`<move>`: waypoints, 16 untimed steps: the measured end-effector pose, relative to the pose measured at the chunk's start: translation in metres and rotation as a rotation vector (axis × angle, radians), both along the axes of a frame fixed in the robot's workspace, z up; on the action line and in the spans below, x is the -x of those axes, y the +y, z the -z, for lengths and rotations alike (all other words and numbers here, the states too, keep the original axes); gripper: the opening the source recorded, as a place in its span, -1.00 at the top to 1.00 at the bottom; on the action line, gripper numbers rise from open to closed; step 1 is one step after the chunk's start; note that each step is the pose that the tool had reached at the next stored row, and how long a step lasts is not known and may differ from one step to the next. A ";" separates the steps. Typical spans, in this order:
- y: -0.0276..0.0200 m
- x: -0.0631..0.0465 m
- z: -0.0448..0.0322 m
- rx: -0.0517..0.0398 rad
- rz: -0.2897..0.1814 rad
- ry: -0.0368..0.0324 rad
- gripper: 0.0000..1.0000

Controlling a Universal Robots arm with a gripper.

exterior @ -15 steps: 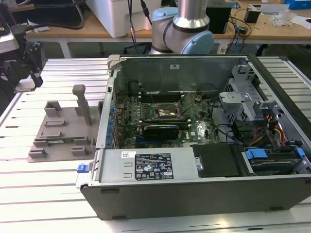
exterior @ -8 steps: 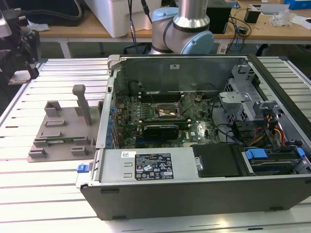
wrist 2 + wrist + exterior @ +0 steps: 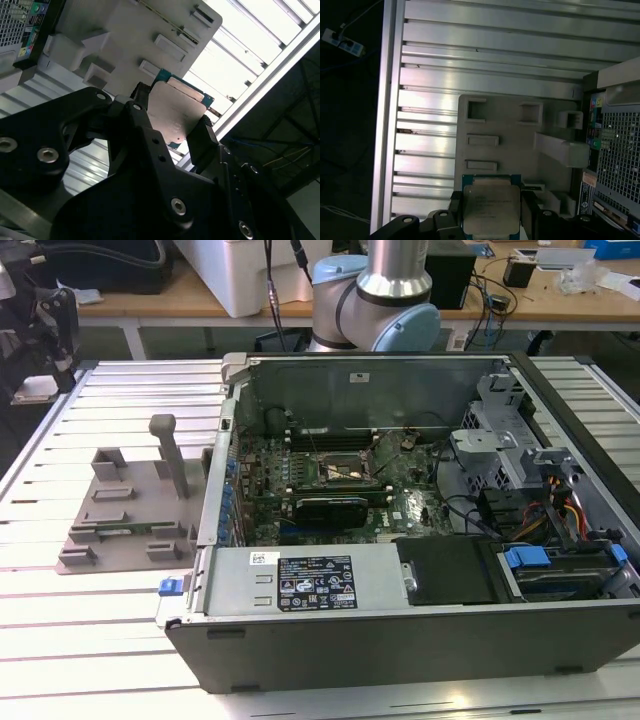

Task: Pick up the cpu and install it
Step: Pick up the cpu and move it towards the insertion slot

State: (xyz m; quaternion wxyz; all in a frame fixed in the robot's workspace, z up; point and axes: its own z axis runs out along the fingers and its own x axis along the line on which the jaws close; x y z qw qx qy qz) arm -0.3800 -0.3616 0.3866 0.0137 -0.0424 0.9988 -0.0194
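Though the gripper (image 3: pixel 172 119) body blocks much of the second wrist view, its two dark fingers (image 3: pixel 202 137) plainly clamp the cpu (image 3: pixel 491 207) by opposite edges, with the silver lid towards the cameras and a green rim showing behind it. The fingers cover the chip's side edges, and its underside is hidden. In the exterior view the gripper sits at the picture's left border, partly cut off, and the chip there is hard to make out.

Beyond the held cpu lie the grey fixture tray (image 3: pixel 520 145), with its recesses and upright post (image 3: pixel 170 455), and the slotted aluminium table (image 3: pixel 100 640). The open computer case (image 3: pixel 400 650) stands just to the exterior view's right of the tray. Inside it, the motherboard (image 3: pixel 300 505) carries the metal-framed socket (image 3: pixel 345 468), well apart from the chip. Cables (image 3: pixel 560 515) and a drive cage (image 3: pixel 490 445) crowd the case's right side. Bare slats run along the exterior view's left of the tray.
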 end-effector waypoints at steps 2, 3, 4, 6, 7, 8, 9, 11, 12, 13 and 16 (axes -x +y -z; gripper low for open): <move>0.0000 0.000 -0.0001 0.0000 0.000 0.0001 -0.09; 0.0000 0.000 -0.0002 0.0001 0.000 0.0003 -0.09; -0.0001 -0.001 -0.0003 0.0001 0.000 0.0004 -0.09; 0.0000 -0.005 -0.0001 -0.0001 0.000 0.0001 -0.09; 0.0000 -0.007 -0.0001 -0.0001 0.000 0.0001 -0.09; 0.0000 -0.013 -0.0001 -0.0001 0.000 0.0001 -0.09; 0.0000 -0.020 -0.0001 0.0000 0.000 0.0002 -0.09; 0.0000 -0.031 0.0000 -0.0002 0.000 0.0000 -0.09; 0.0000 -0.035 -0.0001 -0.0001 0.000 0.0001 -0.09; 0.0000 -0.038 -0.0001 -0.0001 0.000 0.0002 -0.09; 0.0000 -0.059 -0.0001 -0.0001 0.000 0.0002 -0.09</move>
